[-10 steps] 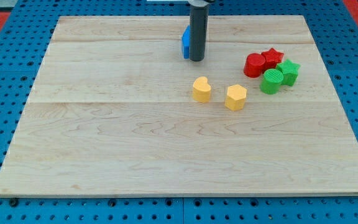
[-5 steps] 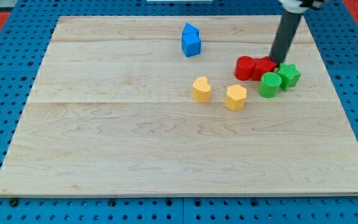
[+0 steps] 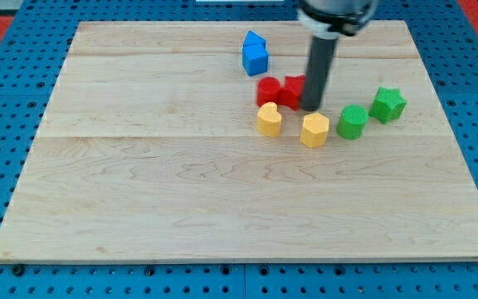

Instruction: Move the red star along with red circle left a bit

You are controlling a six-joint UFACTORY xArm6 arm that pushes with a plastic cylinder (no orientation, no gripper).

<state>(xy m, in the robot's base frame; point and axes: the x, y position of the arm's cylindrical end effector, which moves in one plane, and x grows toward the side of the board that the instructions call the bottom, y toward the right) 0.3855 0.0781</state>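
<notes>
- Near the middle of the wooden worktop (image 3: 139, 191), toward the view's top, my tip (image 3: 310, 107) sat against the right side of the red star (image 3: 294, 90), which touched the red circle (image 3: 269, 91) on its left; both lay just above the yellow heart (image 3: 269, 120) and the yellow hexagon (image 3: 314, 130)
- As for the tool, it was a plain rod with nothing that opens or closes; it held nothing and could only press sideways on the star
- Going further left risked overshoot, I judged: the task asked for only a bit, and the pair already stood well apart from the green cylinder (image 3: 353, 121) and the green star (image 3: 387, 104) at the view's right
- A slightly downward push could have driven the red circle into the yellow heart just below it and dragged that along
- An off-centre contact could have spun the red star off the tip, or split it from the circle
- Drifting upward might have nudged the blue block (image 3: 255, 53), which stood near, above the circle
- No containers showed anywhere; every block lay loose on the worktop
</notes>
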